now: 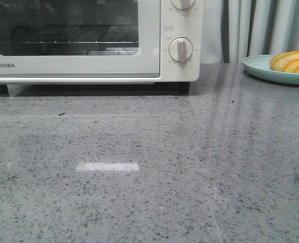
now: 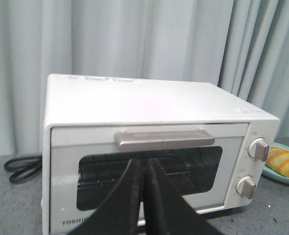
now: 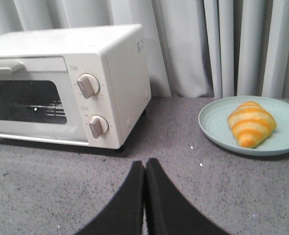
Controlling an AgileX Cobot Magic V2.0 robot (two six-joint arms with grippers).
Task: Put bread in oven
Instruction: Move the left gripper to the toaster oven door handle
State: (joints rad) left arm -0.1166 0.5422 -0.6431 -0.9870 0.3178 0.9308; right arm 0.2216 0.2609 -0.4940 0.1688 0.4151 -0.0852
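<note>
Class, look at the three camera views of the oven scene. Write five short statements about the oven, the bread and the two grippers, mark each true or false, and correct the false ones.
1. The oven door is shut. True.
2. The bread lies on the wire rack inside the oven. False: it lies on a pale green plate on the countertop, to the right of the oven.
3. The right gripper holds the bread. False: its fingers are closed together with nothing between them, short of the plate.
4. The left gripper faces the oven door, below the handle. True.
5. The oven has three dials down its front panel. False: two dials show, one above the other.
</note>
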